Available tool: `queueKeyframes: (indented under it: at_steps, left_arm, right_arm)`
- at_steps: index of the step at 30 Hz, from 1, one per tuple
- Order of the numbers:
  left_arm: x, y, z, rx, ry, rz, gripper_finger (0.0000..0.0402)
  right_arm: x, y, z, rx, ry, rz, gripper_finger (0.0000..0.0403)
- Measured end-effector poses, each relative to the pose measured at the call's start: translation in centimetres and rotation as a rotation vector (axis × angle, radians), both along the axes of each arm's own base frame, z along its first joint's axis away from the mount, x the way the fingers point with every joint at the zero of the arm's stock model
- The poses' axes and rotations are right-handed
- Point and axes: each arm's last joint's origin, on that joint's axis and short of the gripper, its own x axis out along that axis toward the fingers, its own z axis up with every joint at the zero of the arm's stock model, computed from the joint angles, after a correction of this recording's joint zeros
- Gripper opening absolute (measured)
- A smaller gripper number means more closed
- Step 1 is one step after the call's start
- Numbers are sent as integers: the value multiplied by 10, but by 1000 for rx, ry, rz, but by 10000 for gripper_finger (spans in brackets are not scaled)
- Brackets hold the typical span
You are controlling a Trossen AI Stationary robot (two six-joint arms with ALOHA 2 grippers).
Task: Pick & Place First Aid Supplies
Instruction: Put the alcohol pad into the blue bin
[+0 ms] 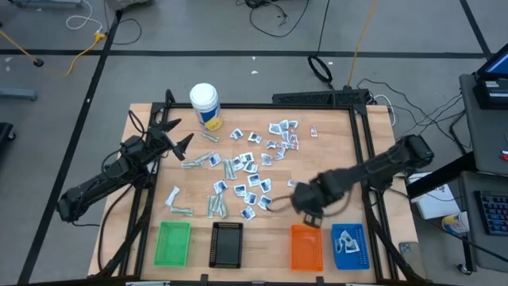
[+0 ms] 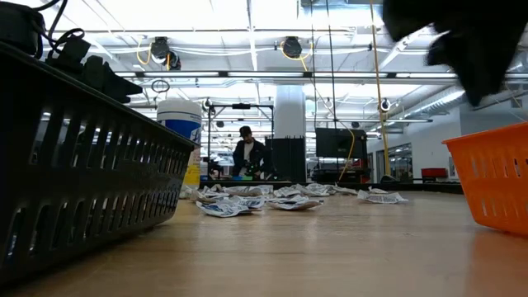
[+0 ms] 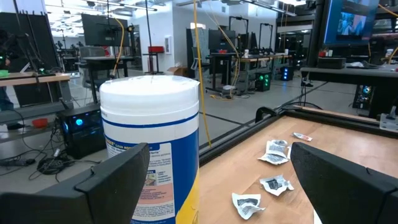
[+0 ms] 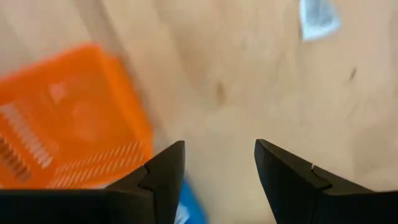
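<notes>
Blue rectangular plastic tray [image 1: 349,245] with white-and-blue square sachets [image 1: 352,248] inside; orange tray [image 1: 306,248], right tool [image 1: 312,215] above, fingers apart, empty

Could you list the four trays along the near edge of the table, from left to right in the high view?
Green tray → black tray → orange tray → blue tray, which already holds a few white packets.

Between the right fingers [image 4: 165,177] only bare bench [image 4: 249,99] shows; the orange tray [image 4: 68,118] stands close beside them. The left fingers block part of the white bottle [image 3: 152,143].
</notes>
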Motion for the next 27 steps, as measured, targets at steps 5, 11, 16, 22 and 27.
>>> queueKeyframes:
  at_steps: [5,11,16,22,27]
  left_arm:
    - [0,0,0,0,0,0,397]
    - [0,0,0,0,0,-1,397]
    - [0,0,0,0,0,0,397]
    - [0,0,0,0,0,0,397]
    - [0,0,0,0,0,0,397]
  right_arm:
    - [31,-27,-2,-4,-12,37,188]
    - [66,-57,-6,-34,-49,54,188]
    - [94,-78,-8,-54,-77,63,190]
    - [124,-96,-16,-58,-111,61,188]
    - [139,-97,-38,-59,-113,75,189]
